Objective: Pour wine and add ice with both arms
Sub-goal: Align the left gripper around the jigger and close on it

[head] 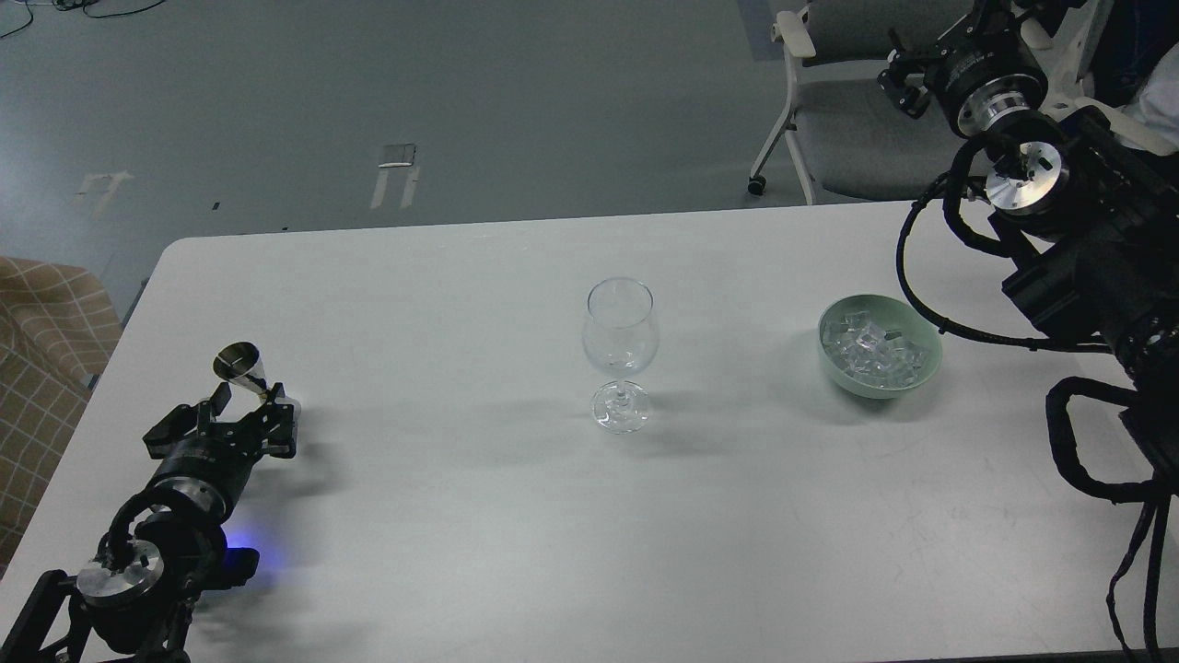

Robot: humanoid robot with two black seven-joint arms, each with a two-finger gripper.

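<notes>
A small metal jigger (241,366) stands near the table's left edge; I cannot see any wine in it. My left gripper (250,407) is at the jigger, fingers spread on either side of its narrow waist. An empty clear wine glass (620,341) stands upright at the table's middle. A pale green bowl (928,357) at the right holds many clear ice cubes (870,354). My right arm is raised at the upper right. Its gripper (904,75) is over the chair, well off the table and dark, so its fingers cannot be told apart.
A white table (516,516) carries everything. A grey chair (834,129) stands behind its far right corner. A tan checked seat (37,341) is beside the left edge. My right arm's cables (930,304) loop close to the bowl.
</notes>
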